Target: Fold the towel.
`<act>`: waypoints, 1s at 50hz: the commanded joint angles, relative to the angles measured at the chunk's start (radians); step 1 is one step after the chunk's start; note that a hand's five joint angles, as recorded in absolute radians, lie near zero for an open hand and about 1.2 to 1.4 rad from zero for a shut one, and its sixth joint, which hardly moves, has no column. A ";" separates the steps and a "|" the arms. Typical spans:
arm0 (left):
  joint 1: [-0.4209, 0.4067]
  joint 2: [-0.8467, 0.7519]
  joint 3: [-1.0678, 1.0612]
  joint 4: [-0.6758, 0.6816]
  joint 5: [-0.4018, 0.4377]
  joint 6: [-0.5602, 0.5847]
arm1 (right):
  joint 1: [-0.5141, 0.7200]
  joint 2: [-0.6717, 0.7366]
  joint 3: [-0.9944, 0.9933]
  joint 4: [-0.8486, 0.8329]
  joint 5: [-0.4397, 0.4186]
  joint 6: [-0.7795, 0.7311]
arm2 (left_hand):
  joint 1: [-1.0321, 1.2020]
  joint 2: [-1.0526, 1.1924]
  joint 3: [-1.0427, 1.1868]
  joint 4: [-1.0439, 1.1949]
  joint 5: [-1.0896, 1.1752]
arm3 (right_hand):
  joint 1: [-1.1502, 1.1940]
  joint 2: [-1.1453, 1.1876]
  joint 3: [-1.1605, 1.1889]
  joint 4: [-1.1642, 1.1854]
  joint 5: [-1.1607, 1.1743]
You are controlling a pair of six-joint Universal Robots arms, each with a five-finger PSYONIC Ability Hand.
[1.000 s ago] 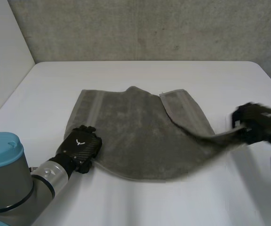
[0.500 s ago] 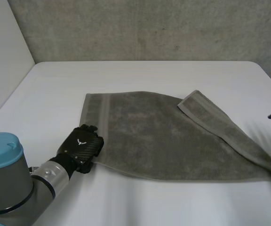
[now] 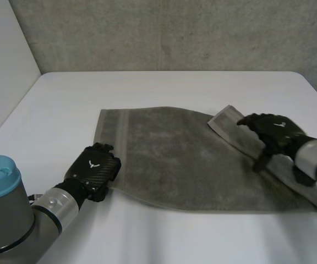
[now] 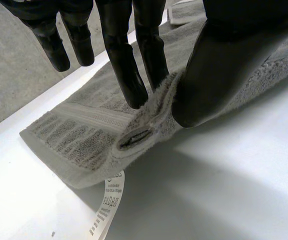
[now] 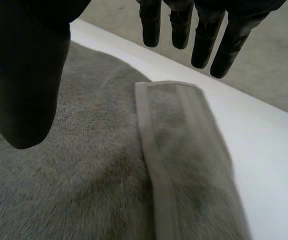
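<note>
Two hands at towel [image 3: 169, 159], spread on table [image 3: 164, 88] | left hand [image 3: 95, 171] pinches towel's near-left corner [image 4: 144, 125] | right hand [image 3: 277, 132] fingers slack, empty, over towel's turned-in right strip [image 3: 225, 120] | step: likely flattening before fold | next: grip strip, pull it outward.

Place: robot lab, by the look.
Signs: plain white worktop [image 3: 175, 88]; grey concrete wall [image 3: 175, 33]; robot arm [image 3: 7, 220].

White table [image 3: 164, 88] with rounded far corners, standing against a rough grey concrete wall [image 3: 175, 33]. A smooth pale wall [image 3: 1, 60] meets the concrete one at the left. Lighting is soft and even.
</note>
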 commanded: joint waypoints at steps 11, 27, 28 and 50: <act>-0.001 -0.001 -0.003 0.000 0.001 0.000 | 0.092 0.411 -0.445 0.017 0.130 -0.171 | -0.010 -0.013 -0.042 -0.056 -0.015 | -0.057 -0.073 -0.050 -0.078 -0.060; 0.006 -0.001 -0.001 0.000 0.001 0.000 | 0.079 0.483 -0.502 0.012 0.187 -0.266 | -0.013 -0.016 -0.042 -0.056 -0.018 | -0.057 -0.073 -0.050 -0.078 -0.060; 0.006 -0.001 -0.003 0.000 0.001 0.000 | 0.076 0.483 -0.506 0.012 0.199 -0.280 | -0.013 -0.016 -0.042 -0.056 -0.018 | -0.057 -0.073 -0.050 -0.078 -0.060; 0.015 0.004 -0.003 0.000 0.001 0.000 | -0.105 0.511 -0.641 -0.078 0.318 -0.420 | -0.022 -0.025 -0.042 -0.056 -0.027 | -0.057 -0.073 -0.050 -0.078 -0.060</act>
